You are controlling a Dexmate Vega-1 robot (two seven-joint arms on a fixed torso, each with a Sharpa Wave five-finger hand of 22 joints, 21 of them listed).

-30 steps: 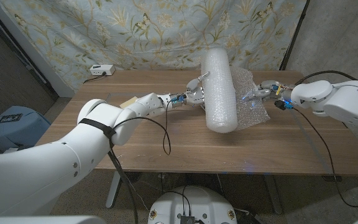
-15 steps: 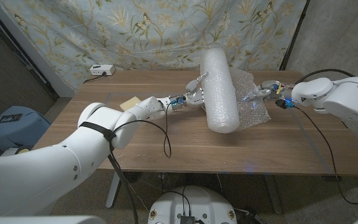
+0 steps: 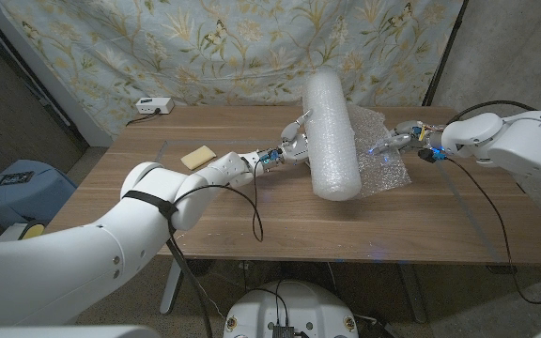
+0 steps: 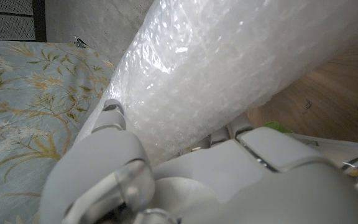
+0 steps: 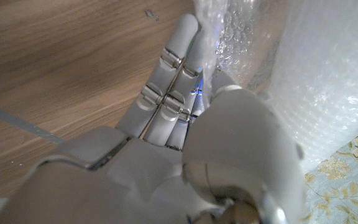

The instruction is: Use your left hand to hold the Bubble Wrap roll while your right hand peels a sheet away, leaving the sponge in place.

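Note:
The Bubble Wrap roll (image 3: 332, 136) is held up above the table right of centre, its long axis running from the far edge toward me, and appears close up as roll (image 4: 241, 68). My left hand (image 3: 296, 141) rests open against its left side, fingers against the wrap (image 4: 114, 121). A loose sheet (image 3: 376, 155) spreads out from the roll's right side. My right hand (image 3: 397, 138) pinches this sheet's edge (image 5: 225, 37), its fingers (image 5: 166, 81) lying along it well above the wood. The yellow sponge (image 3: 196, 156) lies at the table's left, apart from both hands.
A white box (image 3: 153, 106) with a cable sits at the table's far left corner. A floral curtain (image 3: 224, 47) hangs behind the table. A blue bin (image 3: 17, 188) stands on the floor to the left. Bare wood (image 3: 280, 225) stretches along the near edge.
My left forearm has shifted toward me, uncovering the sponge. The roll and my right hand have stayed almost still.

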